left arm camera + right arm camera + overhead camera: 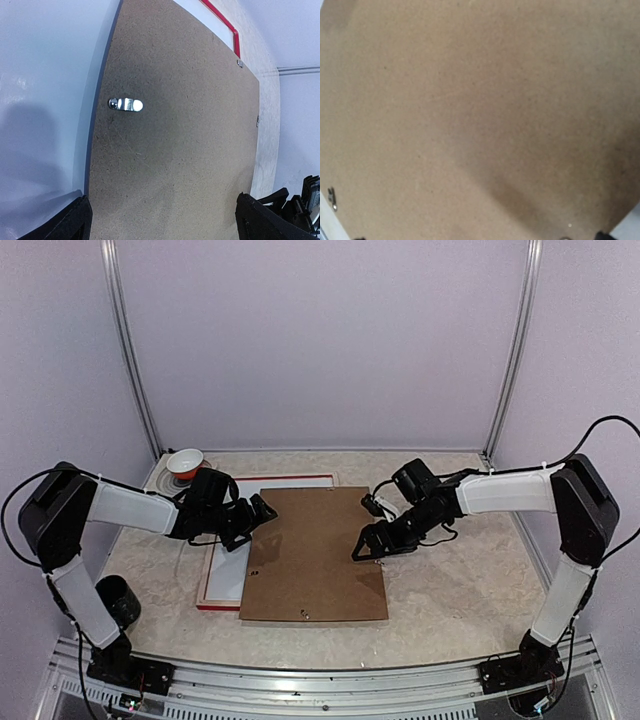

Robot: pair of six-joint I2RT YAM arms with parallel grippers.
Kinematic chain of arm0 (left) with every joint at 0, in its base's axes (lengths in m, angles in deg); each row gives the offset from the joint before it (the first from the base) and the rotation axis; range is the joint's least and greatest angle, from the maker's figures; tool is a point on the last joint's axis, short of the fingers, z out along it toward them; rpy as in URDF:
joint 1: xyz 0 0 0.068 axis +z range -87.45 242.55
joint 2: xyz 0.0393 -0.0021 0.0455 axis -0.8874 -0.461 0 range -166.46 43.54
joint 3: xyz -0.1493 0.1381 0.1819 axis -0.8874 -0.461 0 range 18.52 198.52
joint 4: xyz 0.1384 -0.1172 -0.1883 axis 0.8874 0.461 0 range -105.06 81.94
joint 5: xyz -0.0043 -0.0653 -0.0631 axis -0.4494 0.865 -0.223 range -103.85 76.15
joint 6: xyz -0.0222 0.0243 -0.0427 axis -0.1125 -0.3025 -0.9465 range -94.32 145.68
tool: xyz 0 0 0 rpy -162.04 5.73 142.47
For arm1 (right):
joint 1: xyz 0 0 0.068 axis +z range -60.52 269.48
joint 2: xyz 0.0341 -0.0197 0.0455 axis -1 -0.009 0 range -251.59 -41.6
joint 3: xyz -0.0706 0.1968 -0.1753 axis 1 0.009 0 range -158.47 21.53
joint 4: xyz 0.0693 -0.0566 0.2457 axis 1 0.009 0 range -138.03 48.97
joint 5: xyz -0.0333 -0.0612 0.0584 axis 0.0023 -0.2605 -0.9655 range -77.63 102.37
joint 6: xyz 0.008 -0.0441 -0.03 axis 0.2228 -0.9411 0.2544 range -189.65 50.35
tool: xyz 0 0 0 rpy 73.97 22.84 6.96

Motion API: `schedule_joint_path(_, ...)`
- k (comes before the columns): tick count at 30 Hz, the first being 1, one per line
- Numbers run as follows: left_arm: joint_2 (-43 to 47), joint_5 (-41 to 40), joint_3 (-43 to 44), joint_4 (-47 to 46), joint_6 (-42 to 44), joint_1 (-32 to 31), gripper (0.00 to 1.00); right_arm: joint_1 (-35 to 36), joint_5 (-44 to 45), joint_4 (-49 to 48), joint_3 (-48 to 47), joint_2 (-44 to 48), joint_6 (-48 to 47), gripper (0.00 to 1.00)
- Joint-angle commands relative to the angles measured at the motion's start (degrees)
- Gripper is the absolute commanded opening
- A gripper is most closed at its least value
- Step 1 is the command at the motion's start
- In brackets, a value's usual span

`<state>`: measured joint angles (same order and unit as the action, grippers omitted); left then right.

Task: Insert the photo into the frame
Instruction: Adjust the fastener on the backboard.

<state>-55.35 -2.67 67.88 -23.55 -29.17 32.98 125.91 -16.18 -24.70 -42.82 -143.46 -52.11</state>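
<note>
The frame [218, 606] lies flat, and only its red left, far and near edges show. A plain white sheet [226, 565] lies inside it, the photo with its white back up; no cat picture shows. It also shows in the left wrist view [45, 90]. The brown backing board [315, 555] lies on top, shifted right, and covers most of the frame. My left gripper [262, 512] is open over the board's left edge [162, 220], with its jaws wide apart. My right gripper [362, 548] is low over the board's right edge. Its fingertips [602, 234] barely show, wide apart.
A red and white bowl [185, 464] stands at the back left corner on a white disc. The board has a metal hanger clip [126, 104] and small turn tabs [240, 63] on its edges. The enclosure walls stand close on three sides.
</note>
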Motion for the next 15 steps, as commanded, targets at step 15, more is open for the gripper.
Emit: schedule_joint_path(15,0.0,1.3,-0.2,-0.5,-0.1,-0.1,0.99,2.6,-1.2,1.1,2.2,-0.1,-0.6,0.99)
